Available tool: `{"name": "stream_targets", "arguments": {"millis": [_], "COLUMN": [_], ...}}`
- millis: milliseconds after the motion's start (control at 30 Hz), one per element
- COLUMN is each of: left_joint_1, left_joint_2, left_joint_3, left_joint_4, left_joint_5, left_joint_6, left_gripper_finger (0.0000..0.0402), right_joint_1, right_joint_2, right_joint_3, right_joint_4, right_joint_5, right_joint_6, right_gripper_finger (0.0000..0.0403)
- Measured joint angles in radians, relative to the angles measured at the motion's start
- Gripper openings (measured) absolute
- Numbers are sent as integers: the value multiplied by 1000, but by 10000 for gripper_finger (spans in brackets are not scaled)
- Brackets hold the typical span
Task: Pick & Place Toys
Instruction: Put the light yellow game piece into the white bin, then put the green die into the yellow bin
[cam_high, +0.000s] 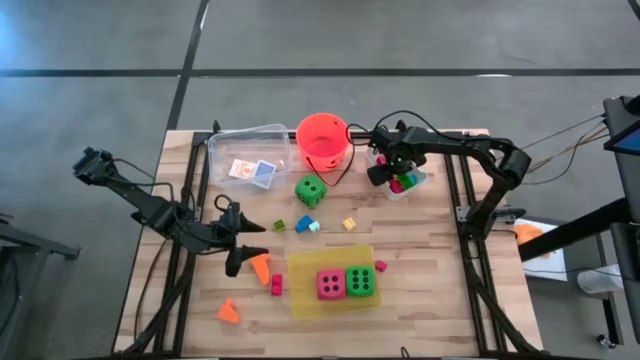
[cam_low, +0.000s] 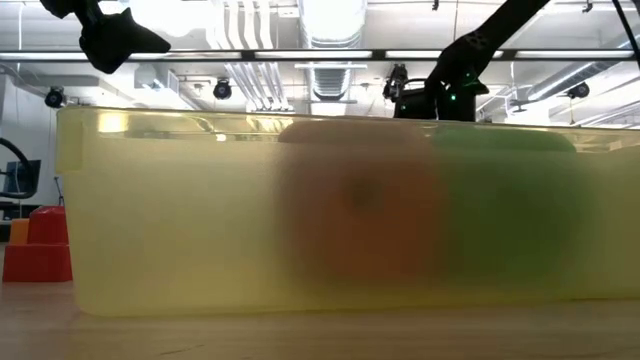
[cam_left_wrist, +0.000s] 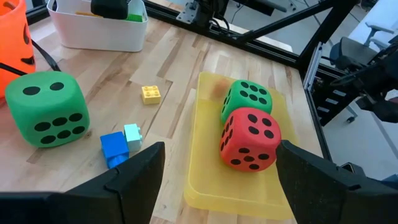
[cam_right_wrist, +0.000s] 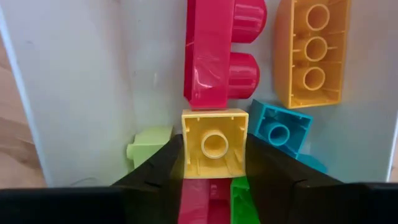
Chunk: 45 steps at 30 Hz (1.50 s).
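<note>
My right gripper (cam_right_wrist: 214, 168) points down into the white bin (cam_high: 405, 185) at the back right, shut on a small yellow brick (cam_right_wrist: 214, 143). Below it lie red (cam_right_wrist: 217, 56), orange-yellow (cam_right_wrist: 314, 53), blue (cam_right_wrist: 280, 127) and light green (cam_right_wrist: 149, 146) bricks. My left gripper (cam_left_wrist: 221, 180) hangs open above the table's left, near an orange cone (cam_high: 260, 265), with nothing between its fingers. A green die (cam_high: 310, 190) sits on the table. A pink die (cam_high: 331, 284) and a green die (cam_high: 360, 281) sit on the yellow tray (cam_high: 300, 300). My right gripper pinches the yellow brick by two opposite sides (cam_right_wrist: 186, 146) between its two fingers, coming from above and pointing down. The brick's hollow underside faces up toward the wrist. It hangs inside the bin over the other bricks; whether it rests on them I cannot tell.
An orange-red bucket (cam_high: 322, 140) and a clear bin with two cards (cam_high: 250, 165) stand at the back. Small blue (cam_high: 303, 224), teal (cam_high: 314, 226) and yellow (cam_high: 349, 224) bricks lie mid-table. A red brick (cam_high: 276, 284) and an orange shape (cam_high: 229, 311) lie near left.
</note>
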Motion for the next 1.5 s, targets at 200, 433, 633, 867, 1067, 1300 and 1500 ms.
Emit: {"name": "stream_targets", "arguments": {"millis": [200, 433, 633, 867, 1067, 1300, 1500], "left_joint_1": [0, 0, 0, 0, 0, 0, 0], "left_joint_2": [0, 0, 0, 0, 0, 0, 0], "left_joint_3": [0, 0, 0, 0, 0, 0, 0], "left_joint_4": [0, 0, 0, 0, 0, 0, 0], "left_joint_5": [0, 0, 0, 0, 0, 0, 0], "left_joint_6": [0, 0, -1, -1, -1, -1, -1], "left_gripper_finger": [297, 297, 297, 297, 297, 297, 297], "right_joint_1": [0, 0, 0, 1, 39, 215, 404], "right_joint_2": [0, -2, -13, -79, -157, -222, -225], "right_joint_3": [3, 6, 6, 6, 6, 28, 72], "right_joint_4": [-5, -6, -9, -43, -61, -57, 8], "right_joint_5": [1, 0, 0, 0, -15, -49, -34], "right_joint_6": [3, 0, -18, -27, -88, -355, -535], "right_gripper_finger": [238, 302, 314, 315, 315, 315, 315]}}
